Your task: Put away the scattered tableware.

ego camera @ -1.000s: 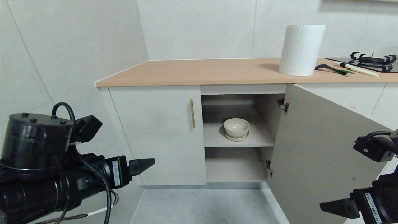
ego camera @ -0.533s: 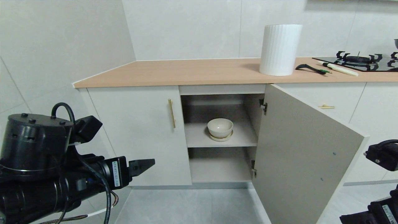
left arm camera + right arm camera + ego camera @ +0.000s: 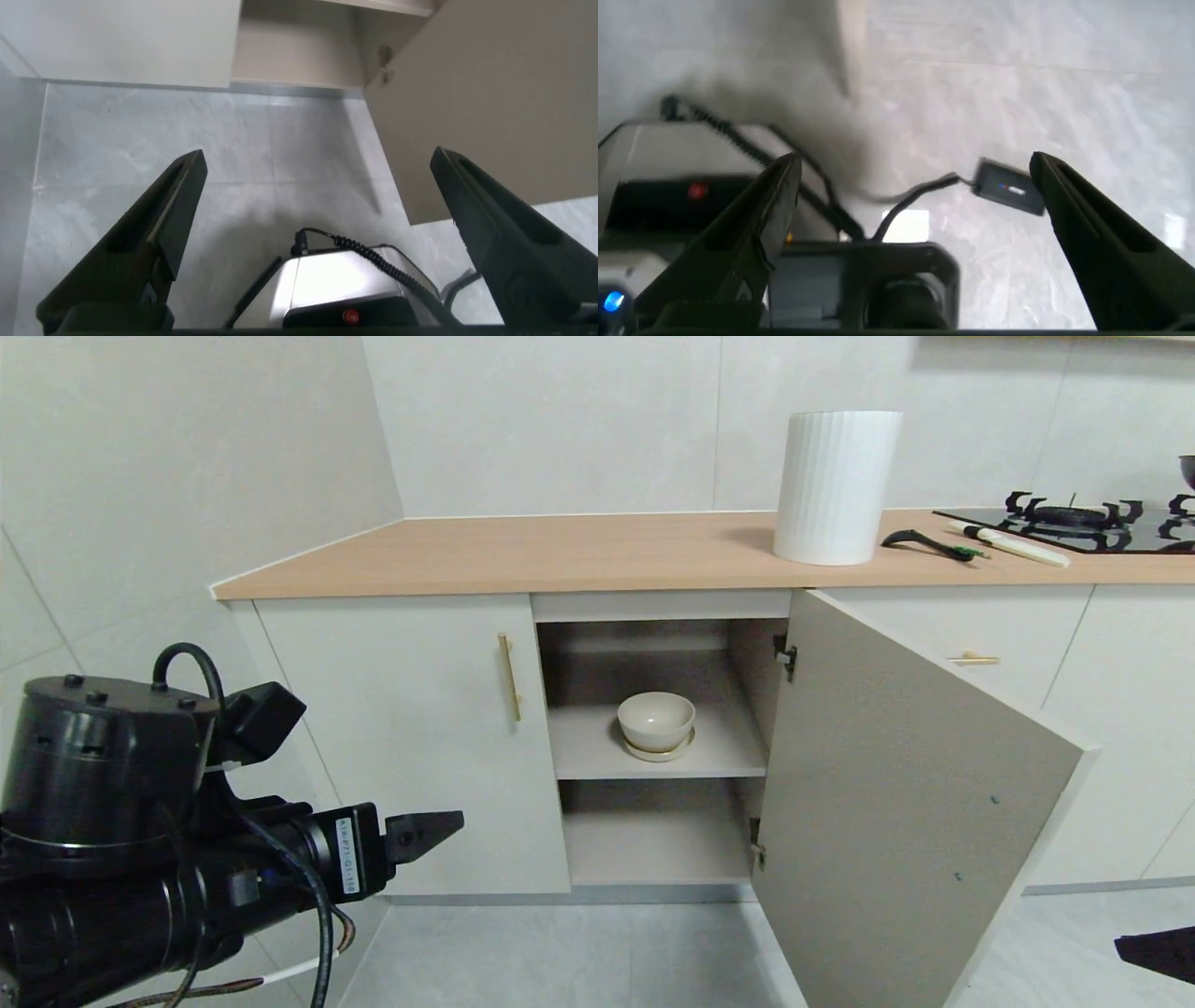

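Observation:
A cream bowl [image 3: 655, 719] sits on a small plate [image 3: 660, 752] on the middle shelf of the open cabinet [image 3: 653, 765]. My left gripper [image 3: 437, 825] hangs low at the left, in front of the shut left door and well short of the bowl. In the left wrist view the left gripper [image 3: 322, 233] is open over the floor with nothing between its fingers. The right gripper [image 3: 910, 233] is also open and empty, pointing down at the floor; a dark part of it shows at the head view's bottom right corner [image 3: 1158, 952].
The cabinet's right door [image 3: 896, 784] swings out wide toward me. On the wooden countertop [image 3: 560, 551] stand a white ribbed cylinder [image 3: 834, 485], a black ladle [image 3: 924, 542], a white utensil [image 3: 1013, 543] and a gas hob [image 3: 1074, 515]. Grey floor lies below.
My body has shifted to the right, so the whole scene slid left. My right gripper has moved sideways, mostly out of the head view at the bottom right corner. The left arm has kept still.

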